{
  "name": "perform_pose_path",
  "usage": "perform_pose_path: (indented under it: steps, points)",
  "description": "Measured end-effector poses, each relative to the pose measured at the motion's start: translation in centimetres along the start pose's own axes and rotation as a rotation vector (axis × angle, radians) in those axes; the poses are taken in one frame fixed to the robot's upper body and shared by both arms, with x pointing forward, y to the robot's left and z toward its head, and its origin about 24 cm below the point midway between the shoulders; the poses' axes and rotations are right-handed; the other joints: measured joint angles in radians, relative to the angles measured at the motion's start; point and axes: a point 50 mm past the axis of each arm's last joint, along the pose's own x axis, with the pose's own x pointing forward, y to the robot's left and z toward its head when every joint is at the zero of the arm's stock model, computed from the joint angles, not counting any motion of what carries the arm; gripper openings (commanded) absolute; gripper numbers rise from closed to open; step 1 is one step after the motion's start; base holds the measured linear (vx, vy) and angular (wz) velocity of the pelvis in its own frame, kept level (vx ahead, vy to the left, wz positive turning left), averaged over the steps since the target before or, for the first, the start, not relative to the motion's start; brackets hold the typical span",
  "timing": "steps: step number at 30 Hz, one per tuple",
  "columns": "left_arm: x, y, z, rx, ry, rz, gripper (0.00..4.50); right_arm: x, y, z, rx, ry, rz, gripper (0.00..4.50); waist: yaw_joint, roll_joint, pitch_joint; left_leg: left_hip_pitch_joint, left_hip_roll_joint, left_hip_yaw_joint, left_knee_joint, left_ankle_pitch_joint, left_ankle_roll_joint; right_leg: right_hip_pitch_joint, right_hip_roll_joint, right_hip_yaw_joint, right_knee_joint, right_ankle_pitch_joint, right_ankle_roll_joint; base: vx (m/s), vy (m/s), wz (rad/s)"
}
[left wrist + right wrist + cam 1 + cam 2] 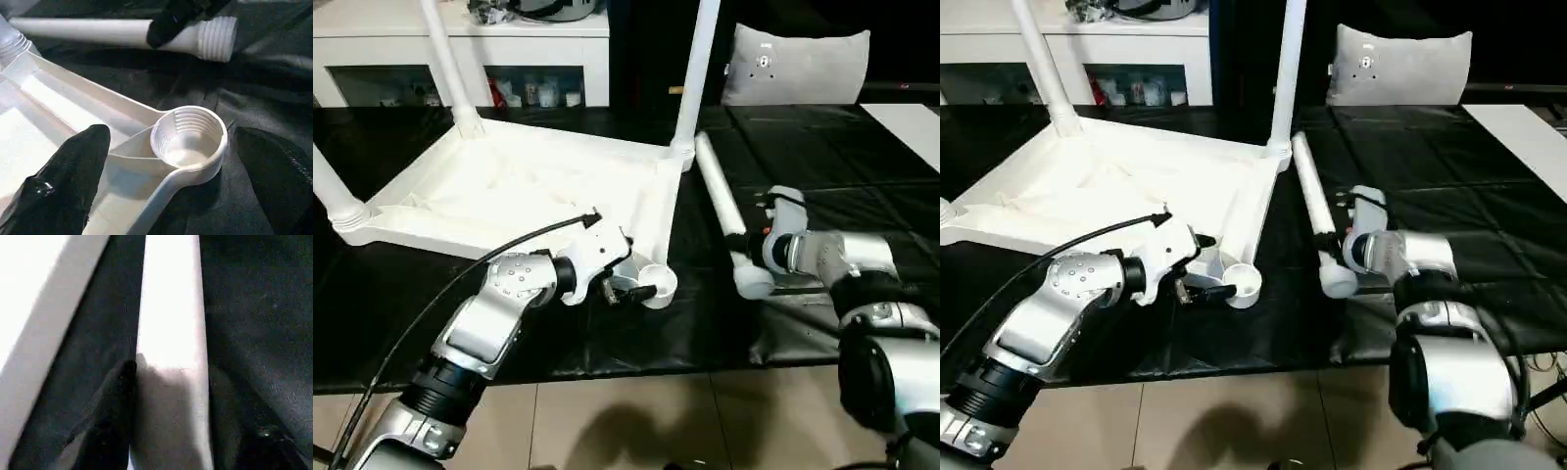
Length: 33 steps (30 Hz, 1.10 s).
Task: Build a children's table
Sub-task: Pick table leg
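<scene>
- The white plastic tabletop (524, 191) lies upside down on the black-covered work table (862, 166), ribbed underside up, and serves as the landmark here.
- Three tapered white legs stand upright in its corner sockets: one at the far left corner (450, 69), one at the far right corner (695, 73), and one at the near left corner (333, 191).
- The near right corner socket (188, 142) is empty; threads show inside its round cup.
- The fourth leg (724, 211) lies flat on the black cover just beside the tabletop's right edge, roughly parallel to it, its threaded end (217, 38) toward the near side.
- The left gripper (171, 161) sits at the empty socket with its black fingers (68, 181) spread wide, one over the ribbed underside and one on the outer side; it grasps nothing.
- The right gripper (171, 396) is closed around the lying leg near its threaded end, a finger (110, 411) against each side of the shaft.
- The black cover is wrinkled and glossy, and ends at a near edge above a floor of pale tiles (636, 421).
- Beyond the tabletop stands a white cabinet (460, 49) with glass doors and small items inside.
- A grey pillow (798, 64) sits beyond the tabletop's far right corner.
- A white sheet (911, 122) lies at the cover's far right side, well apart from the tabletop.
</scene>
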Motion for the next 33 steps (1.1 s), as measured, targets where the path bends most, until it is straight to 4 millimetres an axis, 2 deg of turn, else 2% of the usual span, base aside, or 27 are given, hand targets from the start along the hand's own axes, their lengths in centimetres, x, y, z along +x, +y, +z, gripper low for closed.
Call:
perform_pose_path:
  steps: [5, 9, 11, 13, 16, 19, 23, 28, 33]
  points:
    - [0.3, -0.2, 0.2, -0.007, -0.018, -0.002, 4.50, -0.3, -0.4, 0.1, 0.048, -0.092, 0.002, 1.84, 0.003, 0.001, 0.000, -0.003, 0.000, 0.000, 0.000, 0.000, 0.000, -0.002, 0.000, 0.000, 0.000, 0.000, 0.000, 0.000, 0.000, 0.00]
    - [0.7, -0.1, 1.1, -0.051, -0.097, 0.034, 4.50, -1.7, -0.2, 1.9, 0.060, -0.302, 0.034, 1.84, 0.009, 0.002, 0.001, -0.009, 0.000, 0.000, 0.000, 0.000, 0.000, -0.008, 0.000, 0.000, 0.000, 0.000, 0.000, 0.000, 0.000, 0.00]
    - [0.9, 0.2, 1.9, -0.073, -0.158, 0.079, 4.50, -2.9, 0.1, 3.1, 0.032, -0.420, 0.093, 1.84, 0.016, 0.002, 0.001, -0.009, 0.000, 0.000, 0.000, 0.001, 0.002, -0.009, 0.000, 0.000, 0.000, 0.001, -0.001, 0.000, 0.000, 0.00]
    - [1.0, 0.7, 2.8, -0.073, -0.202, 0.111, 4.50, -3.8, 1.0, 4.0, 0.007, -0.501, 0.171, 1.84, 0.017, 0.002, 0.001, -0.009, 0.000, 0.000, 0.000, 0.001, 0.002, -0.009, 0.001, 0.000, 0.000, 0.000, -0.001, 0.000, 0.000, 0.00]
    - [1.3, 1.2, 4.0, -0.115, -0.275, 0.150, 4.50, -4.9, 1.8, 4.3, 0.012, -0.578, 0.288, 1.84, 0.024, 0.004, 0.000, -0.009, 0.000, 0.000, 0.000, 0.001, 0.001, -0.008, 0.001, 0.000, 0.000, 0.000, 0.000, 0.000, 0.000, 0.00]
    - [1.4, 1.9, 5.7, -0.158, -0.371, 0.189, 4.50, -5.5, 2.9, 4.0, 0.025, -0.617, 0.412, 1.84, 0.029, 0.004, 0.001, -0.009, 0.000, 0.000, 0.000, 0.001, 0.002, -0.008, 0.000, 0.000, -0.001, 0.000, 0.000, 0.000, 0.000, 0.00]
    - [1.3, 3.1, 8.7, -0.216, -0.506, 0.239, 4.50, -6.9, 4.3, 4.6, 0.012, -0.648, 0.509, 1.84, 0.033, 0.006, 0.001, -0.009, 0.000, 0.000, 0.000, 0.001, 0.002, -0.007, 0.000, -0.001, -0.001, 0.000, 0.000, 0.000, 0.000, 0.00]
    - [0.7, 5.1, 10.4, -0.336, -0.603, 0.334, 4.50, -7.5, 6.8, 3.9, -0.051, -0.633, 0.632, 1.84, 0.028, 0.006, 0.001, -0.010, 0.000, -0.001, 0.000, 0.001, 0.002, -0.008, 0.001, -0.003, -0.002, 0.000, 0.000, 0.000, 0.000, 0.00]
    - [0.6, 5.8, 11.4, -0.557, -0.720, 0.321, 4.50, -7.2, 7.9, 3.7, 0.030, -0.687, 0.678, 1.84, 0.042, 0.006, 0.001, -0.012, -0.001, -0.001, 0.000, 0.001, 0.002, -0.008, 0.000, -0.004, -0.005, 0.000, 0.001, 0.000, 0.000, 0.00]
